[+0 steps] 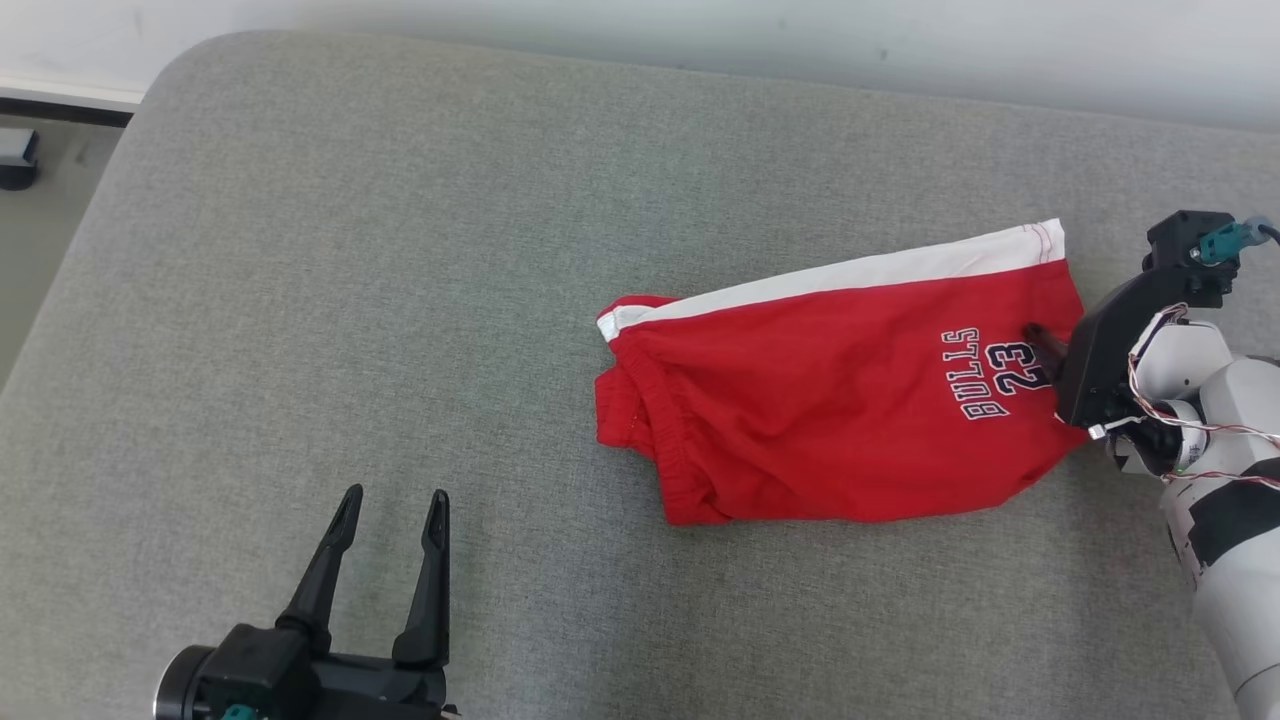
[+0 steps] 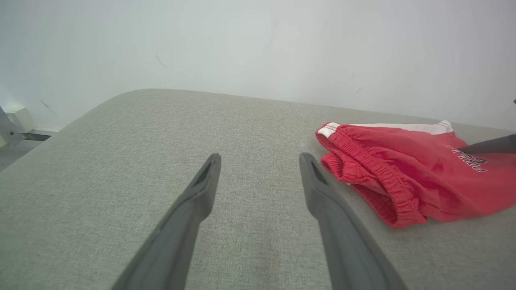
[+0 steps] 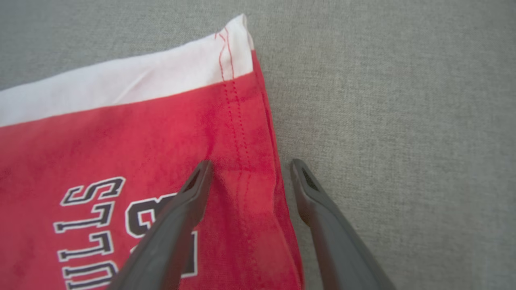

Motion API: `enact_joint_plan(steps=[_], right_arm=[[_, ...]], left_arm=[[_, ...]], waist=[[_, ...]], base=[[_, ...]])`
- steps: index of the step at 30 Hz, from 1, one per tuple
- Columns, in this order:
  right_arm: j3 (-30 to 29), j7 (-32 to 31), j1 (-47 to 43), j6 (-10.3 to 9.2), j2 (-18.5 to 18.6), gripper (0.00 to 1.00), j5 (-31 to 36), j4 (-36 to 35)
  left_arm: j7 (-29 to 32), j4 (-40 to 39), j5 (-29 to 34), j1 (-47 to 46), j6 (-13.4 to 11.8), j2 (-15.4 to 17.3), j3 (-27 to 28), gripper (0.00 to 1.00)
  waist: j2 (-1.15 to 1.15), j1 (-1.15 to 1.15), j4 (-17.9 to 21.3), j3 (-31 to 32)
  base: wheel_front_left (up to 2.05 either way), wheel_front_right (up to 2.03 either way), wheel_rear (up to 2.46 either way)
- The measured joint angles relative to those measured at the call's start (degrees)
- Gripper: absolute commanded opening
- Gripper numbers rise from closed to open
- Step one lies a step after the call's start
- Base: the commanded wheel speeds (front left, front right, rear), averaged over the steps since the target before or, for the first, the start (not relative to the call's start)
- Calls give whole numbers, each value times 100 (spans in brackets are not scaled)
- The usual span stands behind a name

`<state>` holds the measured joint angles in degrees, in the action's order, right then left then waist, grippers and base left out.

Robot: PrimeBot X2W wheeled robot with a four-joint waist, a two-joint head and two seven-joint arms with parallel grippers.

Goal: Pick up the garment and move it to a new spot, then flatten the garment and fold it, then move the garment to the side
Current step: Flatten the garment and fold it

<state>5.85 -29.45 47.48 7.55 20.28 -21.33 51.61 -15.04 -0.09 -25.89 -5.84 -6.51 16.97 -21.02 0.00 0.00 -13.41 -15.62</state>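
the left gripper (image 1: 394, 495) hovers low over the wide grey woven fabric cushion (image 1: 300, 250), its two long dark fingers spread wide with nothing between them, well apart from the garment. to its right, on the right half of the cushion, lie the soft red sports shorts (image 1: 830, 400), flat and apparently doubled over leg on leg. their gathered elastic waistband (image 2: 375, 181) faces the left gripper, bunched and a little thicker than the rest. a white fabric stripe (image 1: 850, 275) runs along the far edge, and the dark-outlined "bulls 23" print (image 1: 990, 375) sits near the leg end. furthest right is the double-stitched leg hem (image 3: 238, 129), where the right gripper (image 3: 250, 163) stands wide open: one finger is over the red cloth by the print, the other over bare cushion just past the hem. whether the tips touch the cloth cannot be told.

the shorts look thin, light and limp; they will likely sag and fold wherever they are unsupported, and a single pinch may drag only the top layer. the firmer holds appear to be the waistband corner on the left and the stitched hem corner on the right, taking both layers at once, so the cloth can be lifted taut between two arms.
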Motion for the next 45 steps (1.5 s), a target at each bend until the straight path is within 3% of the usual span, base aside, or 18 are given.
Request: enact_joint_plan(steps=[4, 5, 6, 7, 8, 9, 20, 31, 39, 45], right_arm=[[-78, -287, 2, 0, -4, 100, 298, 98], [-110, -350, 5, 0, -12, 91, 369, 111], [-146, -405, 9, 0, -18, 48, 446, 126], [-157, -456, 9, 0, -29, 33, 521, 132], [-177, -485, 4, 0, -44, 10, 591, 130], [-204, -489, -12, 0, -52, 0, 669, 112], [-602, -126, -337, 1, -281, 0, 1132, -152], [-1381, 281, -847, 2, -216, 0, 1839, -528], [-1989, 425, -1378, 2, -110, 0, 2629, -1369], [-1807, 416, -1719, 1, -356, 0, 2798, -2167]], left_arm=[[0, 56, 111, 14, 101, -71, 56, 100], [0, 75, 119, 27, 110, -92, 60, 100], [0, 98, 119, 47, 151, -113, 70, 100], [0, 119, 123, 79, 155, -130, 74, 100], [0, 143, 136, 103, 172, -147, 78, 100], [0, 156, 138, 107, 198, -165, 88, 100], [0, 270, 221, 133, 299, -238, 226, 100], [0, 410, 220, 227, 355, -305, 261, 100], [0, 488, 204, 345, 399, -357, 285, 100], [0, 567, 178, 377, 434, -398, 280, 100]], waist=[[0, 0, -62, -15], [0, 0, -72, -12], [0, 0, -77, -7], [0, 0, -79, 0], [0, 0, -79, 9], [0, 0, -77, 18], [0, 1, 8, 94], [1, 1, 58, 352], [1, 1, 181, 653], [1, 0, 263, 880]], base=[[0, 0, 0], [0, 0, 0], [0, 0, 0], [0, 0, 0], [0, 0, 0], [0, 0, 0], [0, 0, 0], [0, 0, 0], [0, 0, 0], [0, 0, 0]])
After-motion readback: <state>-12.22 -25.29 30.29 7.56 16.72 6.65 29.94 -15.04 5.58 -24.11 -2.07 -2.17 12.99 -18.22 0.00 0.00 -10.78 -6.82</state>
